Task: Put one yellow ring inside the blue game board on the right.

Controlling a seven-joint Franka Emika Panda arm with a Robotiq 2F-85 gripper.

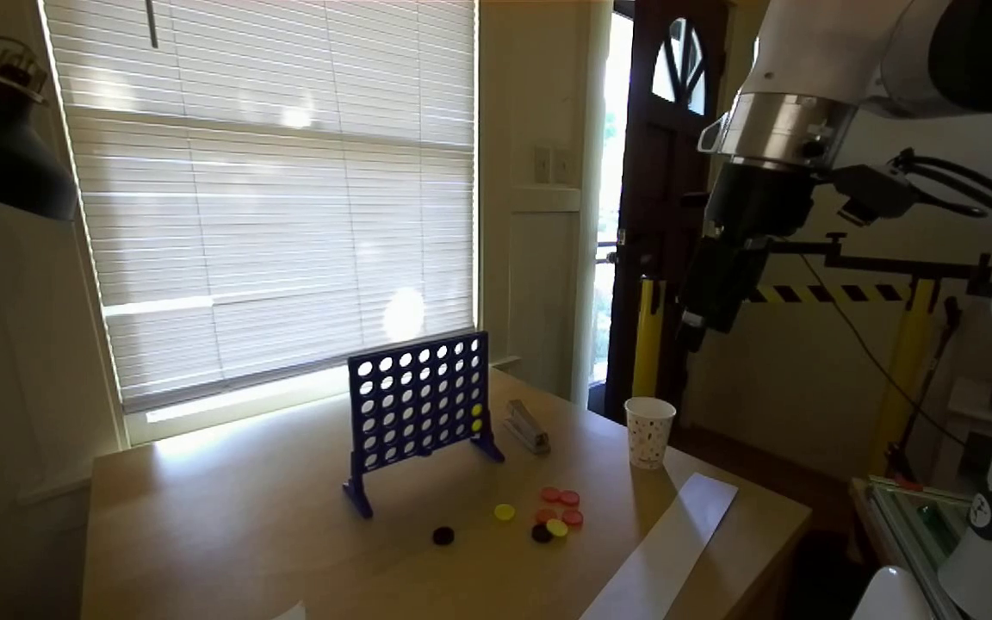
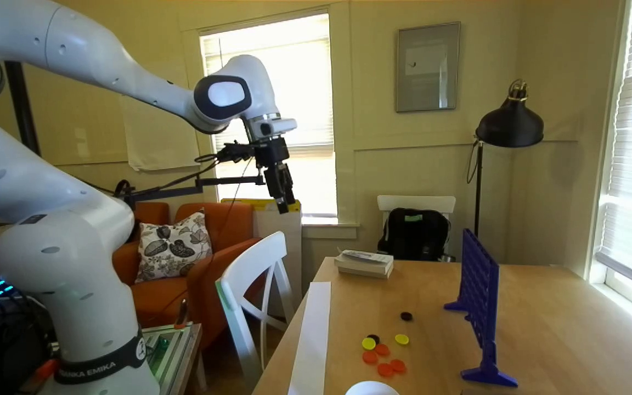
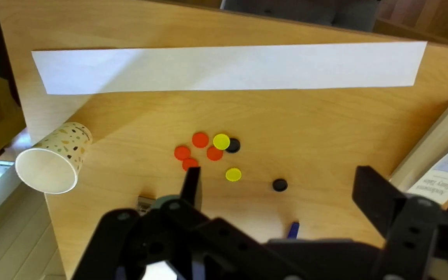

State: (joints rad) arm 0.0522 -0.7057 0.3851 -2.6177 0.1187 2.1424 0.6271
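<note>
Carrying everything in play, the counter fills much of the lower part of an exterior view. Upright on it stands the blue game board, nearly edge-on in an exterior view, its long side running off in depth there. The hand hangs high and well apart from it, fingers spread wide and holding nothing. A paper cup near the counter's edge serves as a marker for direction. Smaller still, and what the coming move turns on, is the yellow ring that lies alone: flat on the counter, lower than the hand and toward the board from it. In the wrist view it shows inside the gap between the fingers, but nearer the finger on the cup's side, so I judge a descent would call for a shift that way. Being round, it offers no long axis to match, though it will probably need turning on edge to enter the board.
</note>
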